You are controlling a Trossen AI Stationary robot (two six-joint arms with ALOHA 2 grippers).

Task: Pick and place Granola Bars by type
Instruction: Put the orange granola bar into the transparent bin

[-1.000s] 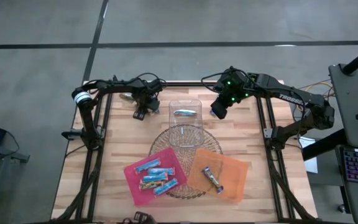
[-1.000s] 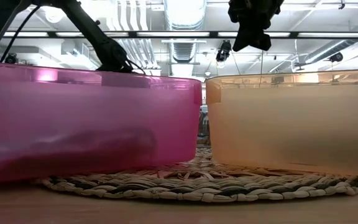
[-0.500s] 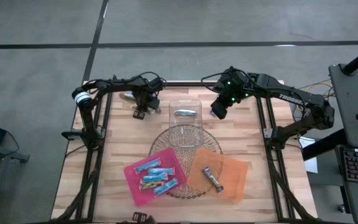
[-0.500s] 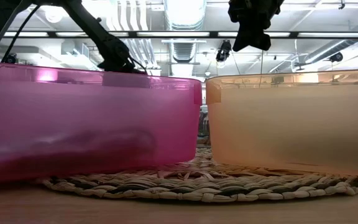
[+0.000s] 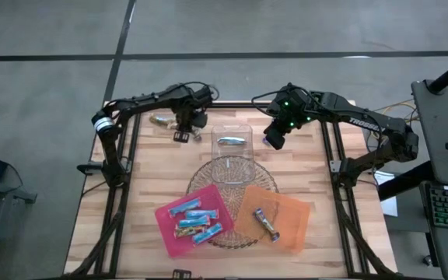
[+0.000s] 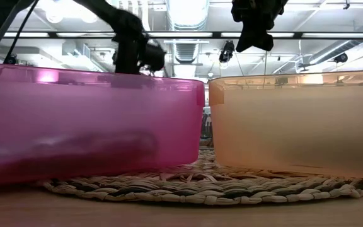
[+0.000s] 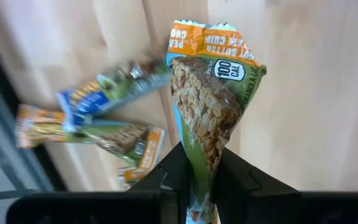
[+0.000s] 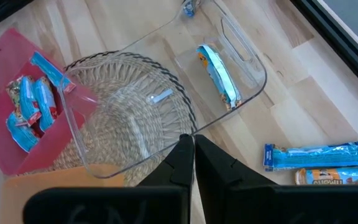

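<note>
My left gripper (image 5: pixel 182 131) hangs over the table's far left, shut on a granola bar (image 7: pixel 207 106) in a green and orange wrapper. Two more wrapped bars (image 7: pixel 98 118) lie on the wood below it, also seen from above (image 5: pixel 162 120). A clear plastic box (image 5: pixel 232 152) holds one silvery-blue bar (image 8: pixel 219 74). Several blue bars (image 5: pixel 195 220) lie in the pink tray (image 5: pixel 169 233), and one dark bar (image 5: pixel 267 224) lies in the orange tray (image 5: pixel 294 214). My right gripper (image 8: pixel 188 152) hovers shut and empty by the box's far right corner (image 5: pixel 274 138). My left gripper pinches the bar near one end (image 7: pixel 201 165) between its two fingers (image 7: pixel 176 171), coming from above and pointing down. The bar sticks out sideways from the fingers, lifted clear of the table, its crimped orange end (image 7: pixel 210 40) pointing away from them.
Both trays rest on a round woven mat (image 5: pixel 208 167) at the table's middle, the clear box on its far edge. In the low view the pink wall (image 6: pixel 87 120) and orange wall (image 6: pixel 295 123) fill the front. Bare wood lies left and right.
My left gripper has risen from the table at the far left and drifted slightly toward the clear box, rolling a little. The green and orange bar has come up with it, clear of the wood. The two other bars stay where they lay.
</note>
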